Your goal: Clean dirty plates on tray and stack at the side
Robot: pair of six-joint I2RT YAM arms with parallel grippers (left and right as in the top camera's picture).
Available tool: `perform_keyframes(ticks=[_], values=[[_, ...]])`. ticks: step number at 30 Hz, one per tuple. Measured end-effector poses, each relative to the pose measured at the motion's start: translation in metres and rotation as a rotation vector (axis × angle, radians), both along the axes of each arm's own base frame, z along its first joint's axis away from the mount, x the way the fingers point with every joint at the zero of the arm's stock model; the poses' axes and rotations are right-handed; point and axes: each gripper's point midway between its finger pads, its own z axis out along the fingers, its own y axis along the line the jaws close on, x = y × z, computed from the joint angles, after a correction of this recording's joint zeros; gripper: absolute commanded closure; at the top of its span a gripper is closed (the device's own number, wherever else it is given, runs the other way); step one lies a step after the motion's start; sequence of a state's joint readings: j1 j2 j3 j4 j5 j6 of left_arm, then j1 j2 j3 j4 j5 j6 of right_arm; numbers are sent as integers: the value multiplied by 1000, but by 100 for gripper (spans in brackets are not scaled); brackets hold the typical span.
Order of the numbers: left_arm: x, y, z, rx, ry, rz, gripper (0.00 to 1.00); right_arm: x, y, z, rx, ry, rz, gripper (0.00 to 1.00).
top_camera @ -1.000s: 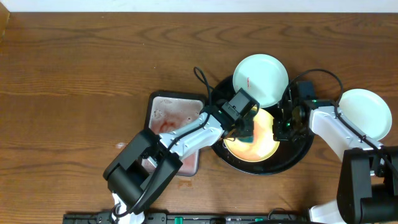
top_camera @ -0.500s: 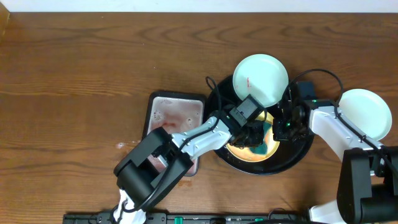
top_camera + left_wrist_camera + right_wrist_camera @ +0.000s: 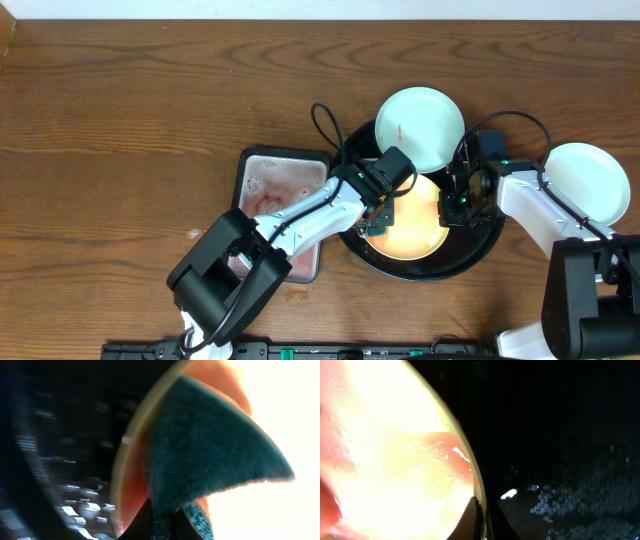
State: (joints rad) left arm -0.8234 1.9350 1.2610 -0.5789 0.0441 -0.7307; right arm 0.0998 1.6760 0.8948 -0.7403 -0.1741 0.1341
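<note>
A yellow plate (image 3: 412, 215) lies in the black tray (image 3: 470, 255). My left gripper (image 3: 381, 215) is shut on a teal sponge (image 3: 200, 455) pressed on the plate's left part; the plate's rim (image 3: 120, 485) shows red smears. My right gripper (image 3: 452, 207) is shut on the yellow plate's right rim (image 3: 477, 490). A pale mint-white plate (image 3: 419, 125) with a small red smear leans on the tray's far rim. A second pale plate (image 3: 590, 180) lies on the tabletop (image 3: 150, 120) to the right of the tray.
A rectangular silver metal pan (image 3: 270, 180) with reddish water stands left of the tray, partly under my left arm. Cables loop behind the tray.
My left gripper with the sponge swept from the plate's middle to its right side, then back to its left part. The right gripper kept hold of the rim.
</note>
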Motion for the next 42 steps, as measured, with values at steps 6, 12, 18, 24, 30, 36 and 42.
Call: perform_keyframes(ticks=[6, 12, 18, 24, 30, 36, 42], values=[[14, 6, 2, 60, -97, -45, 92, -1, 6, 1, 28, 6, 1, 99], [23, -20, 3, -99, -102, -50, 92, 0, 6, 1, 27, 0, -2, 99], [20, -57, 7, -298, -51, -43, 92, 3, 3, 1, 10, -12, -2, 99], [13, -75, 3, -350, -28, -52, 92, 4, 0, 0, -7, -17, -4, 99], [6, -92, 0, -408, 1, -78, 92, 5, -5, 0, -33, -21, -8, 99], [-15, -105, 2, -434, 45, -142, 93, 6, -5, 0, -35, -24, -8, 99], [-34, -109, 2, -445, 110, -195, 93, 6, -5, 0, -36, -25, -8, 99]])
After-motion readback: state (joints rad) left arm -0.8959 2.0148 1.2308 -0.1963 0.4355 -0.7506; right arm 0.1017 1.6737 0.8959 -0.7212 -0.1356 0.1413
